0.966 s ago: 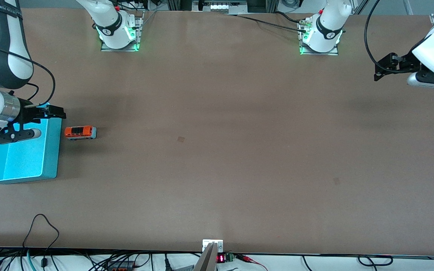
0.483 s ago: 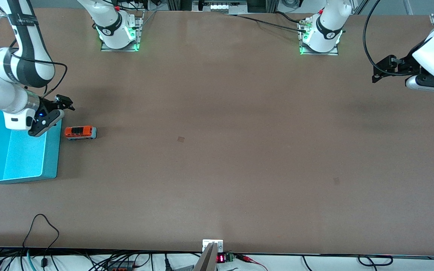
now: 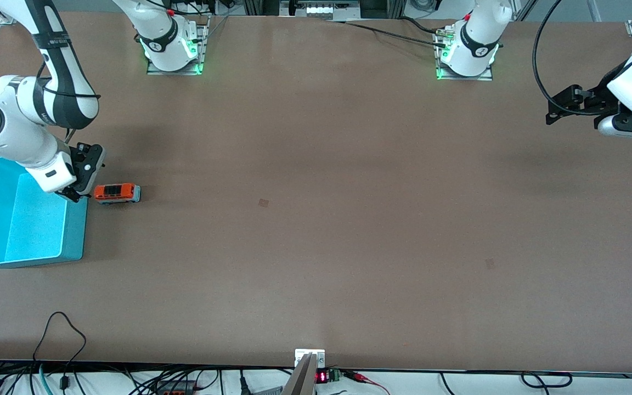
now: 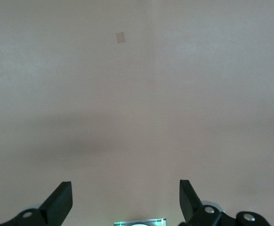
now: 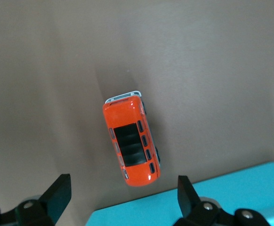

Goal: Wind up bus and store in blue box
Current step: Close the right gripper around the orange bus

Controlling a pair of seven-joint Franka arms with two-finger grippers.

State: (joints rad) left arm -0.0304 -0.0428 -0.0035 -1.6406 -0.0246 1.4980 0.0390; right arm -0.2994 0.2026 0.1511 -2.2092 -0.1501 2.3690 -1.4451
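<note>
Orange bus (image 3: 117, 193) sits unwound on the counter (image 3: 316, 219) beside the box (image 3: 20, 258); right claw (image 3: 77, 193) open above it, left claw (image 3: 554, 112) open, waiting.

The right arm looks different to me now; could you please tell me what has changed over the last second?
The right gripper, which was over the blue box, has swung off it toward the bus, turned downward, and now hangs open at the box's wall beside the bus, holding nothing. The left gripper, open, barely shifted and waits over the left arm's end of the table. Bus and box have not moved.
</note>
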